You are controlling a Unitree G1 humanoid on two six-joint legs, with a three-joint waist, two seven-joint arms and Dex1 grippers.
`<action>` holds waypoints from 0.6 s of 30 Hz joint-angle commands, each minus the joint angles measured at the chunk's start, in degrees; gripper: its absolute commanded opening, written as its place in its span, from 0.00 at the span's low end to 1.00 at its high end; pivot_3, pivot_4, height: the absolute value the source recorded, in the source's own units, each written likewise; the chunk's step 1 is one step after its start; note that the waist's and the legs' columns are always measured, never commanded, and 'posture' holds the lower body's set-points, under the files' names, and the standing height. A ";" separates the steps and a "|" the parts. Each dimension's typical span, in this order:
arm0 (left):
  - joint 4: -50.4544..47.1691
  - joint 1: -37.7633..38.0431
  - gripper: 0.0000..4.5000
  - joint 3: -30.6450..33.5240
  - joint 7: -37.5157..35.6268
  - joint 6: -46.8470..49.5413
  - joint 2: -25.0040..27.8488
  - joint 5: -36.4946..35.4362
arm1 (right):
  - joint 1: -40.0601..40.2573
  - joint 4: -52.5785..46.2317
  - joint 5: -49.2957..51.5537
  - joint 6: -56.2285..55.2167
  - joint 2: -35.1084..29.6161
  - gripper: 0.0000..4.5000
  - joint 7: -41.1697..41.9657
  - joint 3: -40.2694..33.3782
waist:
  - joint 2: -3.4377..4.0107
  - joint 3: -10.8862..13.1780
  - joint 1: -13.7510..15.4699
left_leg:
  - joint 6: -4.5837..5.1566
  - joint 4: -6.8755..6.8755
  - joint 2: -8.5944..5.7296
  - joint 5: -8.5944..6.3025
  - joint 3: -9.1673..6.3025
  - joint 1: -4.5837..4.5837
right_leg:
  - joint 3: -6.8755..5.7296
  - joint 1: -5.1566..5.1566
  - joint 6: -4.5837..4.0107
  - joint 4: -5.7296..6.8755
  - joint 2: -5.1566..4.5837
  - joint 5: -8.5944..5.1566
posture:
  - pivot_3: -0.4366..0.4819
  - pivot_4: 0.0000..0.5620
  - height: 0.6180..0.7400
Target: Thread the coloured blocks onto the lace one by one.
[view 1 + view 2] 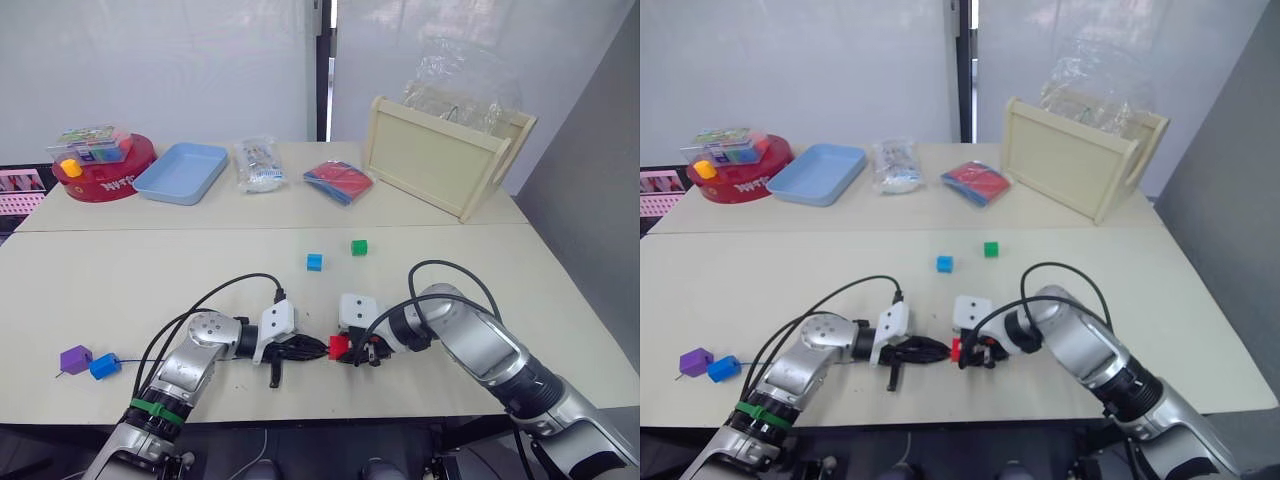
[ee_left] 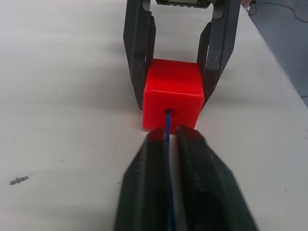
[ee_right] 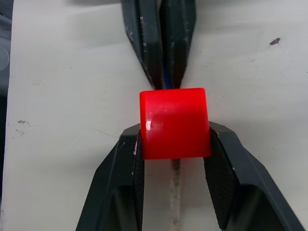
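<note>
Fingers of the right gripper (image 3: 174, 144) clamp the red block (image 3: 174, 122) while the left gripper (image 2: 167, 139) pinches the lace (image 2: 167, 126) entering its hole

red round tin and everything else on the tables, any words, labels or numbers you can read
Red round tin: white lettering on its side, too blurred to read.
Clear box on top of the tin: coloured print, too small to read.
Clear packet: print too small to read.
Pink sheet at the left edge: unreadable.
Nothing else bears text.
</note>
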 commanded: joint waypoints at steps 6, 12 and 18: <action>-2.20 1.01 0.78 3.05 -1.42 -1.04 1.36 -3.76 | 0.27 -1.34 0.64 -0.80 -0.26 0.38 0.72 1.03 | 0.00 0.00 0.01 | 0.00 0.00 0.00 0.00 0.00 0.00 | 0.00 0.00 0.00 0.00 0.00 0.00 | 0.48 0.27 1.00; -1.83 0.83 1.00 1.50 -3.17 -3.03 -0.08 -3.65 | -0.47 -2.63 2.33 1.13 -0.87 0.86 0.59 -1.19 | 0.00 0.00 0.28 | -0.01 0.01 -0.03 0.00 0.00 -0.06 | 0.00 -0.01 0.00 -0.02 -0.03 0.00 | 0.48 0.27 1.00; 2.41 -2.29 1.00 -0.27 -3.07 -6.96 -3.59 -1.75 | 0.13 -7.10 4.77 3.80 -6.44 0.99 1.72 -5.02 | 0.00 0.00 1.36 | -0.01 0.08 -0.07 0.00 0.00 -0.13 | 0.00 -0.01 0.00 -0.07 -0.07 0.00 | 0.48 0.27 1.00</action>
